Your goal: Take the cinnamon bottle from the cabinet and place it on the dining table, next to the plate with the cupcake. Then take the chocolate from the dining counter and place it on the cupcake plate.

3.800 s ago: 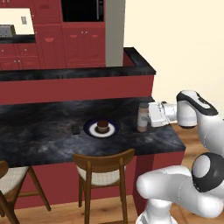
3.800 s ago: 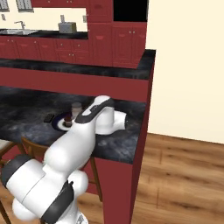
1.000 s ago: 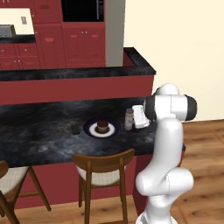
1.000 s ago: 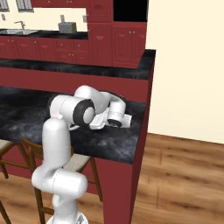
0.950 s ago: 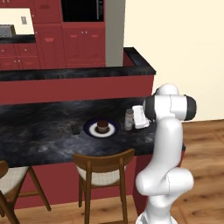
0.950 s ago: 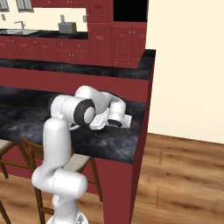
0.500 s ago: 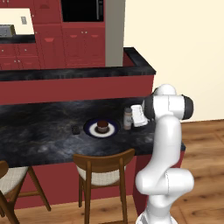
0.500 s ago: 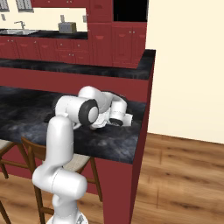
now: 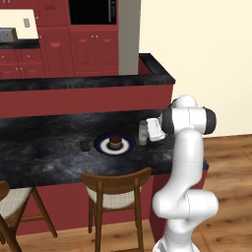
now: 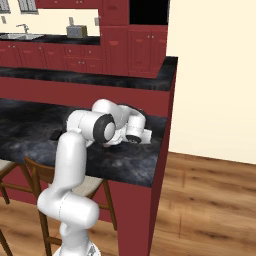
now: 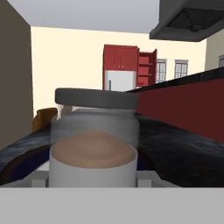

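Gripper (image 9: pixel 149 132) is clamped on the cinnamon bottle (image 9: pixel 142 133), a clear round jar with a grey lid and brown powder inside, close up in the hand view (image 11: pixel 92 144). It stands upright on the dark, marbled dining table (image 9: pixel 44 142), just beside the round blue-rimmed plate (image 9: pixel 125 145) bearing a brown cupcake (image 9: pixel 115 142). A small dark chocolate (image 9: pixel 84 146) lies left of the plate.

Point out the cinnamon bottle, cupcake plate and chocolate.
cinnamon bottle (image 9: pixel 142 134): left base view, middle of its body
cupcake plate (image 9: pixel 125 146): left base view, right rim
chocolate (image 9: pixel 85 146): left base view, its top face
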